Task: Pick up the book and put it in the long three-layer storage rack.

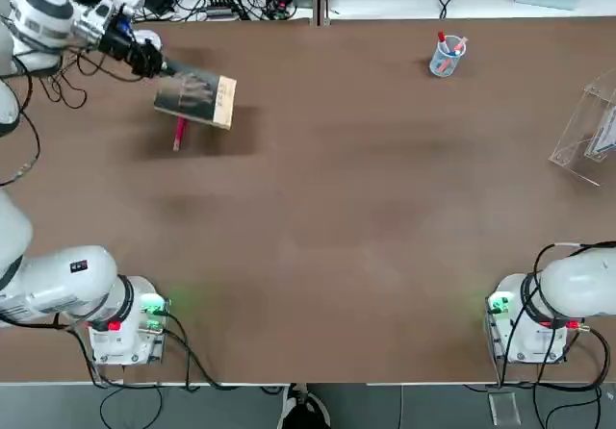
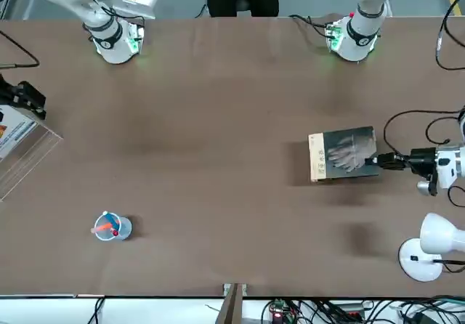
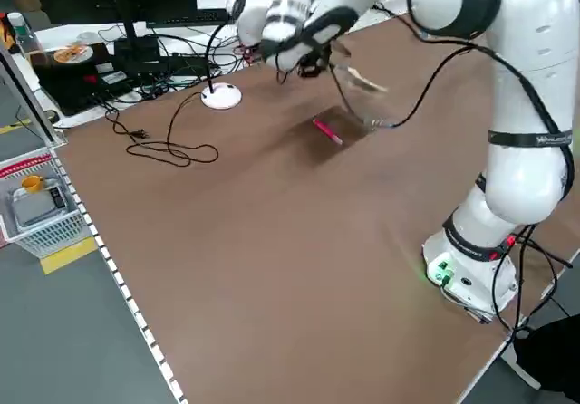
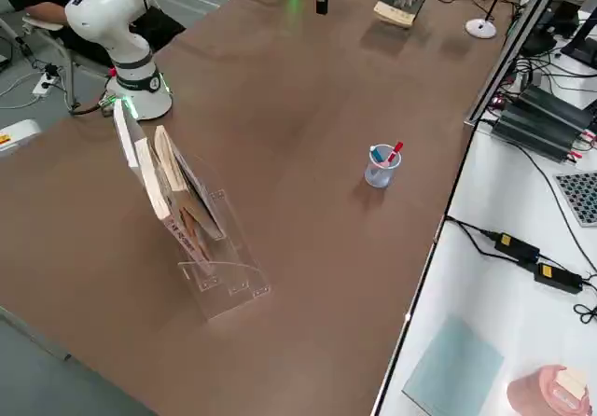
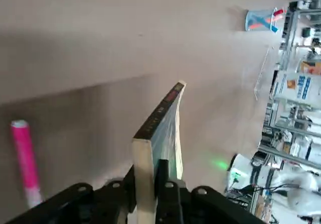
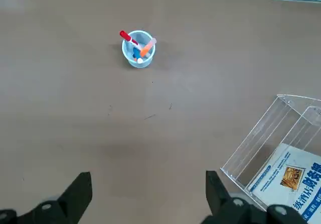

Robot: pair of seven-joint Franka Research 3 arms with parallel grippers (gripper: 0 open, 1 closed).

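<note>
The book (image 1: 197, 97), with a dark cover, a pale hand image and a tan edge strip, hangs a little above the table at the far left. My left gripper (image 1: 162, 66) is shut on its edge. In the left wrist view the book (image 5: 159, 128) stands edge-on between the fingers. From the front, the book (image 2: 344, 153) casts a shadow on the table. The long three-layer storage rack (image 1: 581, 131), of clear acrylic, stands at the far right with printed booklets in it. My right gripper (image 6: 148, 194) is open, above the table beside the rack (image 6: 261, 143).
A pink pen (image 1: 178, 133) lies on the table under the book. A small clear pen cup (image 1: 446, 56) stands at the back right of centre. A white desk lamp (image 2: 427, 245) and cables sit by the left arm's far corner.
</note>
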